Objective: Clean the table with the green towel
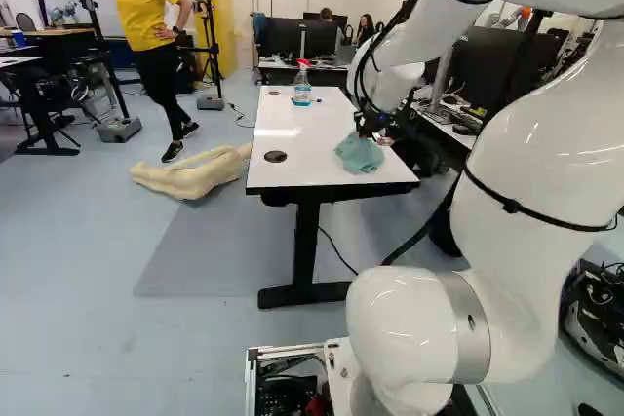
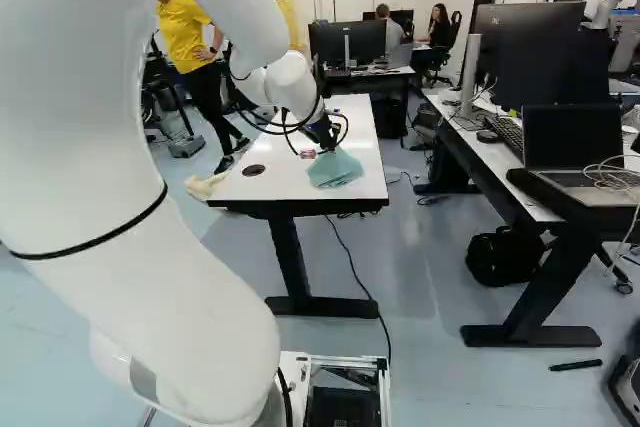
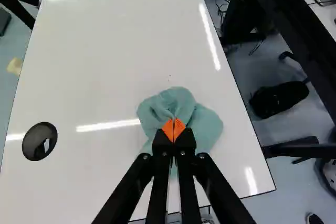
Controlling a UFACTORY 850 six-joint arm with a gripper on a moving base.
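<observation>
- Looking from the left base view, the arm [image 1: 505, 158] reaches ahead to the white worktop [image 1: 278, 174], its wrist over the right-hand part. The green towel [image 1: 360, 153] lies by the near short edge, toward the near right corner. A spray bottle [image 1: 302, 87] stands upright well beyond it, toward the far end.
- In the right base view, the towel spreads below the gripper [image 2: 325, 137] and to its near side, rising toward it in a bunch. The round black cap [image 2: 254, 170] sits apart, nearer the left long edge.
- In the wrist view, the orange pads [image 3: 179, 129] are drawn nearly together on a fold of the towel, which seems pinched between them. Cloth fans out on both sides and ahead of the tips, closer to the right long edge than the left. Wiping looks to be the step in hand; a stroke along the worktop's length, toward the bottle, should suit, while one rightward could soon drag cloth over that edge.
</observation>
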